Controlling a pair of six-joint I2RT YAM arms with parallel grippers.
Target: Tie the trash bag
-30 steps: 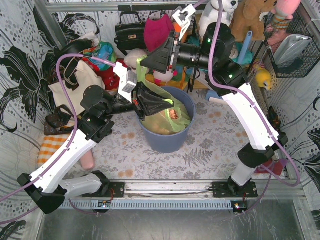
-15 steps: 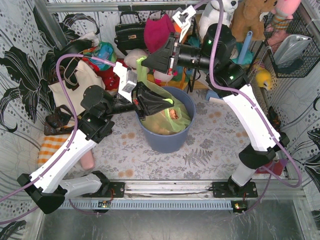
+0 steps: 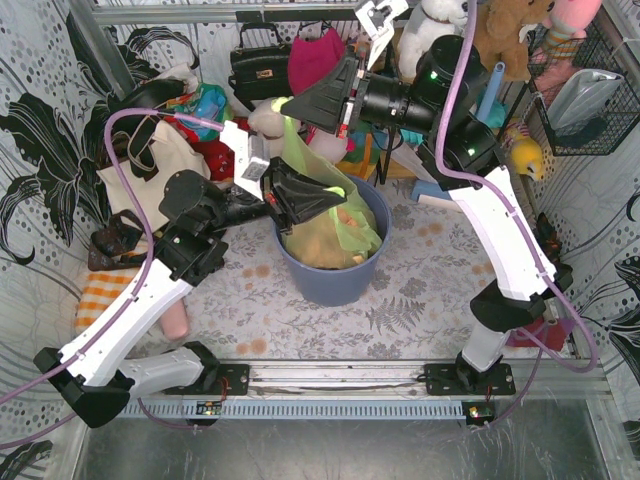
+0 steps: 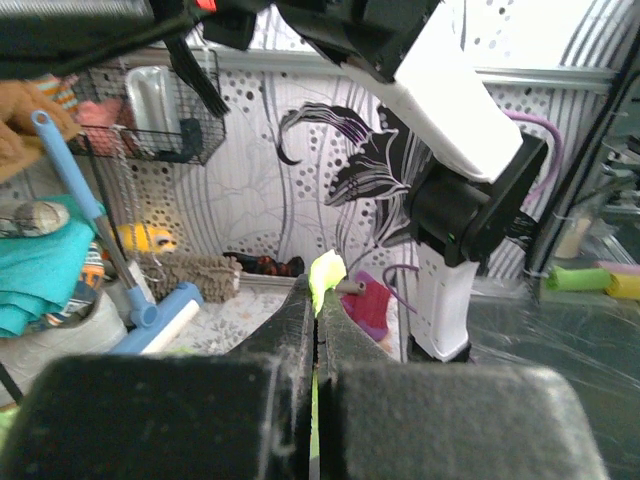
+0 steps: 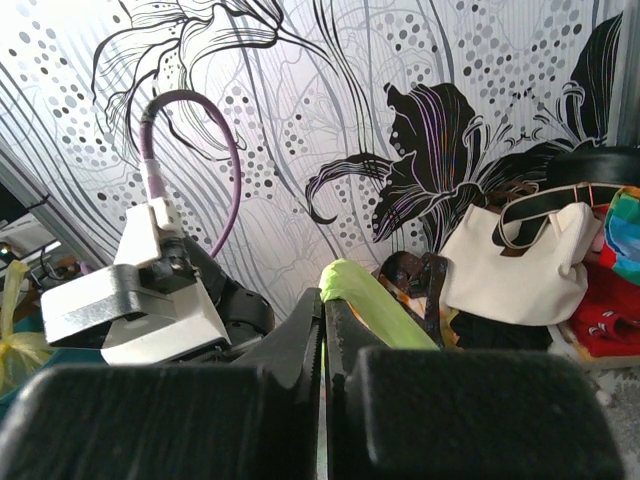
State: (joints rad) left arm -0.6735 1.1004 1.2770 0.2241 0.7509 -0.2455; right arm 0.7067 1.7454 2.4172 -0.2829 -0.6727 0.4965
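The lime-green trash bag (image 3: 340, 225) sits in the blue-grey round bin (image 3: 330, 275), tan crumpled paper showing through. My left gripper (image 3: 340, 195) is shut on a strip of the bag's rim over the bin; a green tip pokes out past its fingertips in the left wrist view (image 4: 325, 270). My right gripper (image 3: 285, 105) is shut on another strip of the bag (image 3: 300, 150), stretched up and to the left above the bin. In the right wrist view the green strip (image 5: 375, 300) runs out from between the closed jaws.
Behind the bin are a black handbag (image 3: 260, 62), a magenta cloth bag (image 3: 315, 62), a white tote (image 3: 150, 165) and plush toys (image 3: 505, 30). A wire basket (image 3: 585, 90) hangs at the right wall. An orange checked cloth (image 3: 100, 295) lies at the left.
My right gripper has risen and shut on its green strip. My left gripper has lifted slightly, still holding its strip over the bin.
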